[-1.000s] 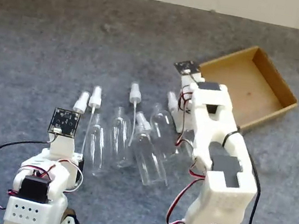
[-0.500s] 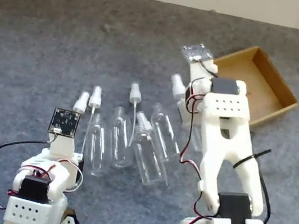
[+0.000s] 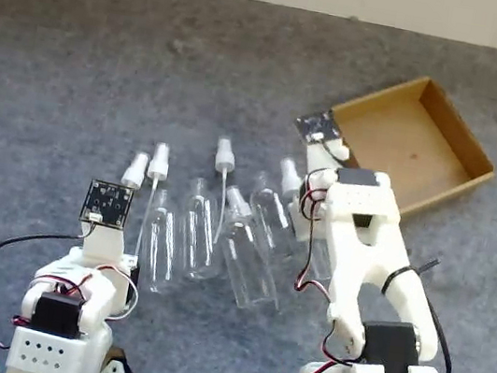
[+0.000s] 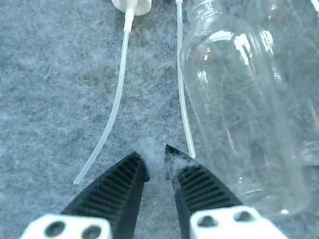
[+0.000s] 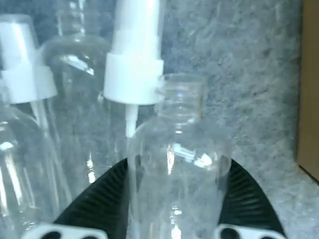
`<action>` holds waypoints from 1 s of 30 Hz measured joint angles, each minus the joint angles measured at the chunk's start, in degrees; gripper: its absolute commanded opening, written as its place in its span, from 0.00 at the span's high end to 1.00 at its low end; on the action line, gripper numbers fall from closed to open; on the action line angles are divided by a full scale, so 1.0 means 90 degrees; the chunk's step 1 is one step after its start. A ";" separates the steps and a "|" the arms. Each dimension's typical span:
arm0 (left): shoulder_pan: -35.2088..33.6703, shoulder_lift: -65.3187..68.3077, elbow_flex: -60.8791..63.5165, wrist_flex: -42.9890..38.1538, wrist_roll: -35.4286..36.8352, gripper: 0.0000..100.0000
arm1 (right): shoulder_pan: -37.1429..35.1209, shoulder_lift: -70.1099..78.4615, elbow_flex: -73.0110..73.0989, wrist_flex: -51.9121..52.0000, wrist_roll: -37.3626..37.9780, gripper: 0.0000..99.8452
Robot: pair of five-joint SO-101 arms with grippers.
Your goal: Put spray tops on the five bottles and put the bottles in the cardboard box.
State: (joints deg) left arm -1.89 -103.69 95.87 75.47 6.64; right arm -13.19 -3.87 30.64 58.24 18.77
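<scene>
A clear plastic bottle (image 5: 182, 124) with an open threaded neck sits low in the middle of the right wrist view, pinched between the black fingers of the right gripper (image 5: 177, 169). Its base is cut off at the lower edge. A white spray top (image 5: 133, 64) lies just beside its neck. In the high view, other clear bottles (image 3: 195, 225) lie at centre frame on the grey bench (image 3: 80, 56), with the brown cardboard box (image 3: 461, 126) at upper right. The left gripper (image 4: 154, 152) has its fingers slightly parted, holding nothing, near two thin dip tubes (image 4: 114, 109).
</scene>
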 measured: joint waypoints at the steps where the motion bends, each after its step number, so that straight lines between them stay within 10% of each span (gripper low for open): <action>1: 0.0000 0.0000 0.0000 0.0000 0.0000 1.00 | 0.0000 0.0000 0.0020 -0.0020 0.0000 0.76; 30: 0.0000 0.0000 0.0000 0.0000 0.0000 1.00 | 0.0352 0.0147 0.0020 -0.0567 0.0010 0.71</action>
State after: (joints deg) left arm -1.89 -103.69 95.87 75.47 6.64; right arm -10.02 -2.55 30.81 53.14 18.86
